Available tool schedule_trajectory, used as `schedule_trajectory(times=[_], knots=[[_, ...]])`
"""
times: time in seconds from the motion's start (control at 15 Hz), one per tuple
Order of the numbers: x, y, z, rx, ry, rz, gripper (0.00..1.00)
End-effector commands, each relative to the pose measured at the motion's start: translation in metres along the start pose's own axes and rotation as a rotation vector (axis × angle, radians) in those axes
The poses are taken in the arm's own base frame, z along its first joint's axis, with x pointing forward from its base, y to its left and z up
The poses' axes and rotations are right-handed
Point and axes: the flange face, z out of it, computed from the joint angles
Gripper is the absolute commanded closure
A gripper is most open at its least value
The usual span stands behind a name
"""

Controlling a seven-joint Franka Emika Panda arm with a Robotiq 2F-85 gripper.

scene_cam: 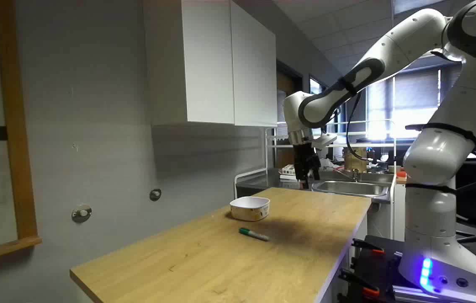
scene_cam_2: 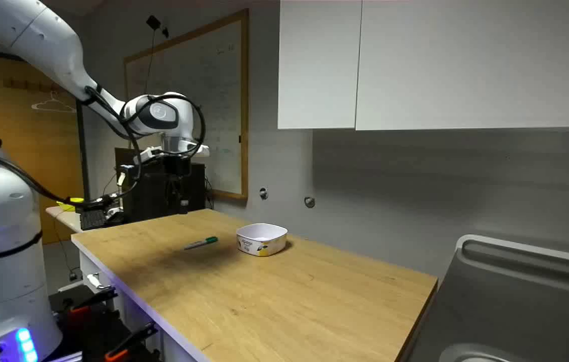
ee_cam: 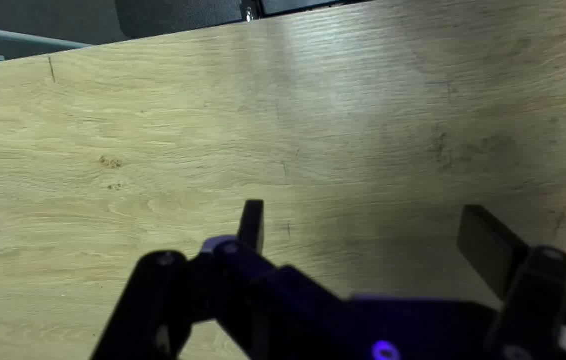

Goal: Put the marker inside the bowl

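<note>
In an exterior view, a wood-grain worktop [scene_cam: 196, 273] is shown stretching from near to far. Partway along it, a green-capped marker [scene_cam: 254, 234] is laid flat, its cap pointed left and its grey barrel right. It would probably be found light, stiff, smooth and not fragile; being slim and seemingly round, it could be rolled by a slight brush. The best hold is judged to be across the middle of the barrel, square to its length and low against the wood; if only the cap were gripped, it might be pulled loose.

Just beyond the marker, near but not touching, a white rounded-square bowl [scene_cam: 249, 213] with printed sides is stood upright. It is judged wide enough for the marker to be laid inside, which has not yet been done. If bumped, the bowl might be slid along.

Higher and to the right, seen against the far end, the end effector [ee_cam: 365, 220] is held above the worktop, pointed downward. In the wrist view, its fingers [ee_cam: 251, 222] are seen spread wide apart, with nothing held between them; wood grain is shown below, and neither marker nor bowl is in that view. Its exact height cannot be told. It would need to be brought over the marker and lowered.

At the far end, a stainless-steel sink [scene_cam: 349, 188] can be seen.
</note>
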Motion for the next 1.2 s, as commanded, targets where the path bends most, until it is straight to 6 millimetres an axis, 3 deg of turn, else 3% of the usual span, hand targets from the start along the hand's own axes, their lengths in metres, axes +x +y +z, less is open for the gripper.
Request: schedule_trajectory(times=[0.0, 0.67, 0.87, 1.13], knots=[[0.000, 0.000, 0.000, 0.000, -0.001, 0.000, 0.00], [0.002, -0.001, 0.000, -0.002, -0.003, -0.005, 0.00], [0.010, -0.021, 0.009, -0.030, -0.018, -0.028, 0.00], [0.012, -0.077, 0.029, -0.118, -0.035, -0.118, 0.00]])
